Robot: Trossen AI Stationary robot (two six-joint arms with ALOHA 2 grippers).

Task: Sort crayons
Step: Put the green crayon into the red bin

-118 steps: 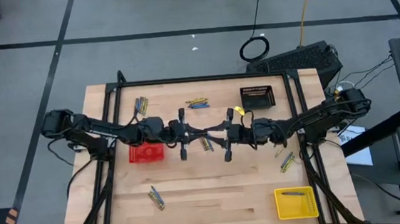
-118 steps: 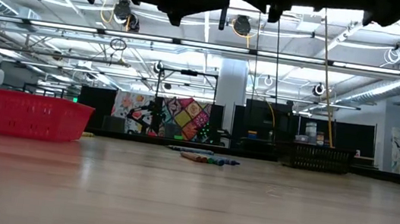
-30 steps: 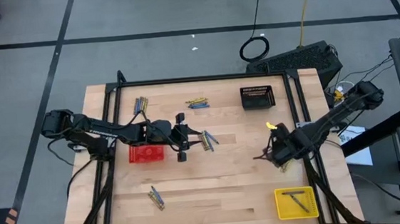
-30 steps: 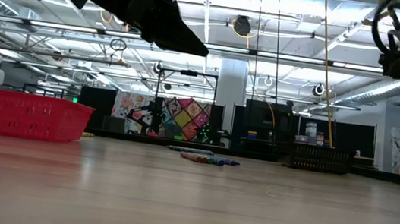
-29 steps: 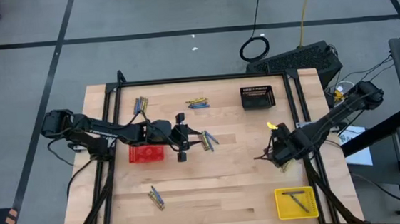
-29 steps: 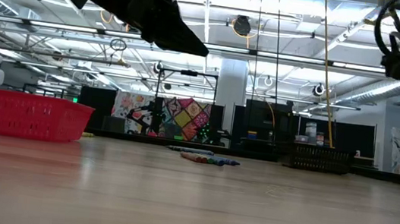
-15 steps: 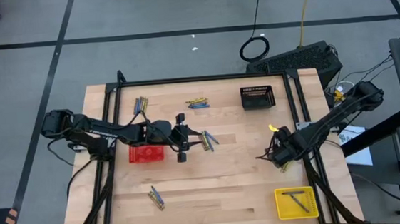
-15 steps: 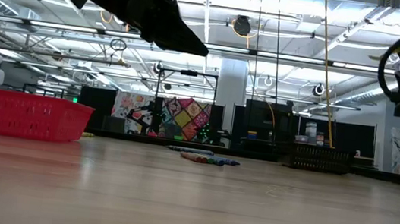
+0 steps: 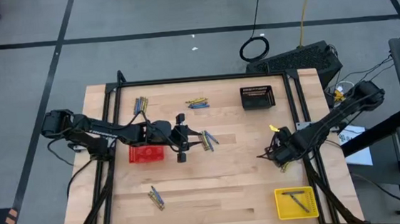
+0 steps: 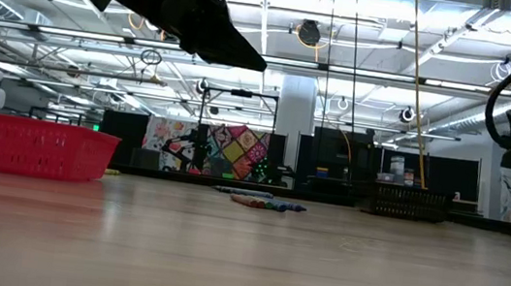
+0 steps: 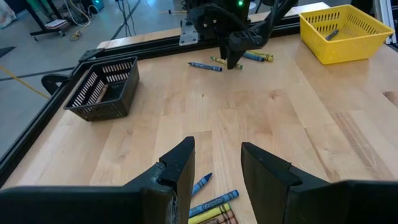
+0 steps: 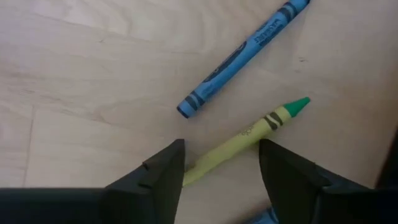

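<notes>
Right gripper (image 12: 221, 171) low over the table's right side, near the right rail; fingers apart, empty, straddling the butt end of a yellow-green crayon (image 12: 249, 140) that lies flat on the wood. A blue crayon (image 12: 244, 57) lies just beside it, roughly parallel, not touching. In the high view this gripper (image 9: 269, 153) sits above the yellow basket (image 9: 295, 202), well apart from it; the basket holds two crayons (image 9: 298, 200). Left gripper (image 11: 214, 171) hangs over table centre, just right of the red basket (image 9: 146, 153); fingers parted about halfway, nothing between them. A small cluster of crayons (image 11: 211, 206), blue and yellow, lies on the wood just below its fingertips; in the high view the same cluster (image 9: 207, 140) shows just beside the gripper (image 9: 186, 134). Other crayon groups on the table (image 9: 213, 189): one near the far left corner (image 9: 141, 104), one at far centre (image 9: 198, 102), one near the front left (image 9: 155, 197). Black basket (image 9: 257, 97) stands at far right; contents cannot be told. Low view: red basket (image 10: 26, 145) at left, far-centre crayons (image 10: 263, 202) flat on the wood, black basket (image 10: 409, 202) beyond.
</notes>
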